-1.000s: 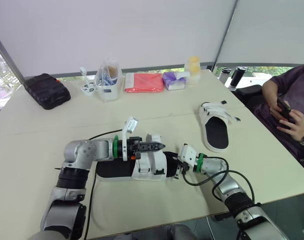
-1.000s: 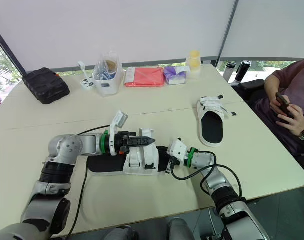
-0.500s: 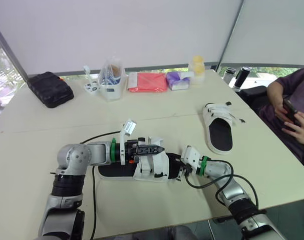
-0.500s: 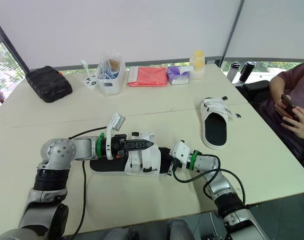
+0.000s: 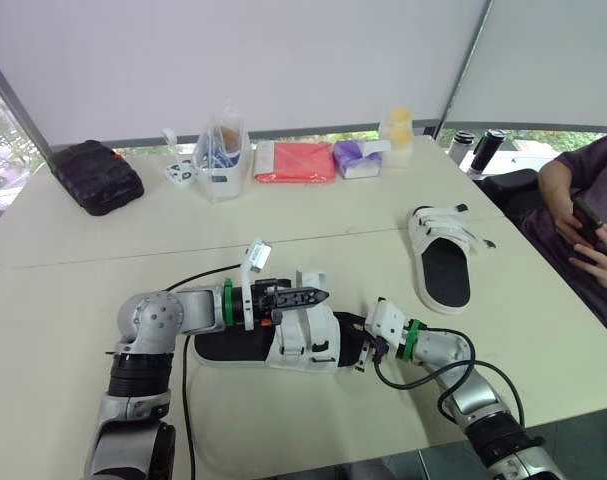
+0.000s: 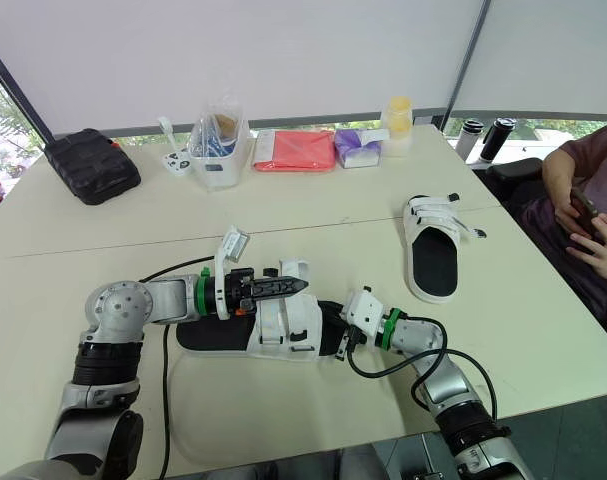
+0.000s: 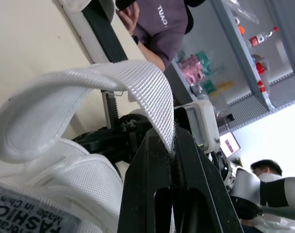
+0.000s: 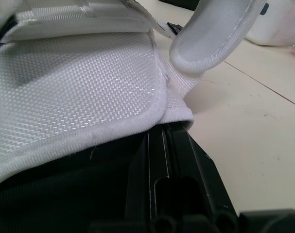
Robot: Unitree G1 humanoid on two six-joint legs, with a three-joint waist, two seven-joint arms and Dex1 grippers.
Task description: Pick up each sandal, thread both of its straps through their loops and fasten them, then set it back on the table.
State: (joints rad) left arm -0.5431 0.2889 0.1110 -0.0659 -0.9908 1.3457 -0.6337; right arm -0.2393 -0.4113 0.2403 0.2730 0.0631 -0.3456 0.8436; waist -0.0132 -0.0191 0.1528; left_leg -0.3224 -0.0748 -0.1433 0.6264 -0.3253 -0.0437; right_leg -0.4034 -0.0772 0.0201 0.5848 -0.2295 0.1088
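Left gripper [image 5: 318,295] clamped on the white strap [image 7: 137,80], raised over the sandal [image 5: 283,345] lying crosswise on the table [image 5: 303,215], toe toward the right gripper [image 5: 365,350], whose fingers sit together at its black sole. Second sandal [image 5: 445,270] well apart, right.

The left tool [image 7: 171,141] shows its two black fingers [image 7: 145,189] pressed together on a white woven strap [image 7: 123,80]; the strap arcs away from the pinch and curls back in a loop above the white mesh upper of the sandal [image 7: 64,189]; beyond lie the cream bench [image 7: 26,39], a second sandal [image 7: 96,29] and the right arm's white housing [image 7: 205,124]; a person [image 7: 162,22] in a purple shirt sits before shelves [image 7: 244,43].
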